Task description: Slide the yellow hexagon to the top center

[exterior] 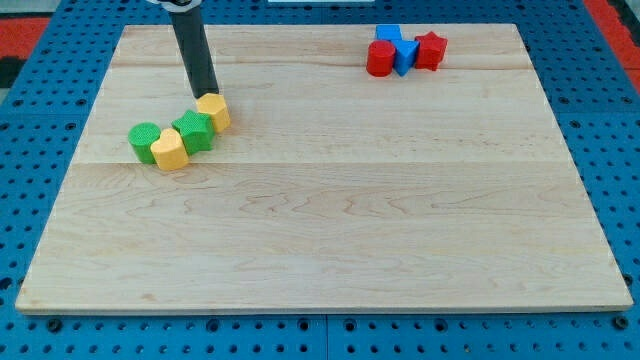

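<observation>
My tip (205,95), the lower end of a plain dark rod with nothing to open or grasp, touches the upper-left edge of the yellow hexagon block (214,110) on the pale wooden board (330,200). Below-left of my tip, a green block (193,131), a yellow heart-like block (170,150) and a green round block (145,140) cluster together. Far to its right, near the view's top, red (380,58), blue (399,47) and red (430,50) blocks touch

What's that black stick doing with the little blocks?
That stick is my rod. My tip sits right at the top edge of the yellow hexagon, which I mean to slide to the top center of the wooden board. It's still bunched with two green blocks and another yellow block. Red and blue blocks cluster at the view's top right.
</observation>
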Action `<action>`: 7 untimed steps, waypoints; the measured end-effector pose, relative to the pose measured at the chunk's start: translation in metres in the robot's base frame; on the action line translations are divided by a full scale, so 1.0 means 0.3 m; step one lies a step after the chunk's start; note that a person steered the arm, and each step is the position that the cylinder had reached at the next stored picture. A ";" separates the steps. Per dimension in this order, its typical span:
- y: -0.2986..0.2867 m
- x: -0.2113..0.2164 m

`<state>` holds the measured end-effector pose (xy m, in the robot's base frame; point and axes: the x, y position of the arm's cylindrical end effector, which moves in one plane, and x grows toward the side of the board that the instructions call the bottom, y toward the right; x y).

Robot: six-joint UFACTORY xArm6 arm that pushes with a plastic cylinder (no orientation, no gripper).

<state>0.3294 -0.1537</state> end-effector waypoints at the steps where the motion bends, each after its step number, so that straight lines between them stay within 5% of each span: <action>1: -0.107 0.019; 4: 0.130 0.166; 7: 0.362 -0.027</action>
<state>0.3213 -0.0452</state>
